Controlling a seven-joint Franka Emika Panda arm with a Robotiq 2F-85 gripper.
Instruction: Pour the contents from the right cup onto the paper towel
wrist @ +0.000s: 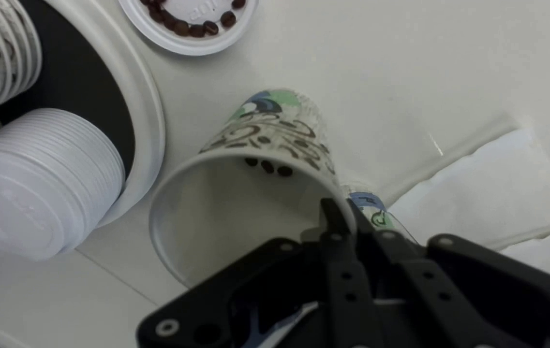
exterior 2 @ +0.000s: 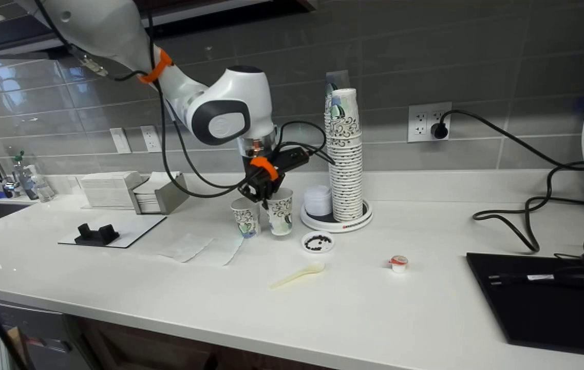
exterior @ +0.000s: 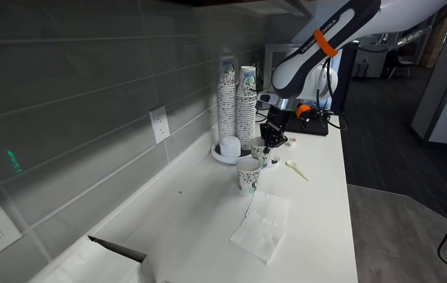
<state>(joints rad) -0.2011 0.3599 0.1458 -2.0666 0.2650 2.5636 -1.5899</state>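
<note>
The right cup (exterior 2: 281,215) is a white paper cup with a dark swirl print, upright beside a similar cup (exterior 2: 246,218). My gripper (wrist: 340,212) is shut on its rim, with one finger inside the cup and one outside. The contents (wrist: 267,167), a few dark beans, show inside the right cup (wrist: 275,128) in the wrist view. I cannot tell whether the cup's base touches the counter. The paper towel (exterior: 260,234) lies flat in front of the other cup (exterior: 249,177), as white sheets; it also shows in the wrist view (wrist: 487,188).
A lid with dark beans (exterior 2: 317,242) lies beside the right cup. Tall cup stacks (exterior 2: 347,169) and a stack of lids (exterior 2: 317,200) stand on a round tray (exterior 2: 353,226). A spoon (exterior 2: 299,275) and a creamer pod (exterior 2: 398,263) lie nearby. A tiled wall runs behind.
</note>
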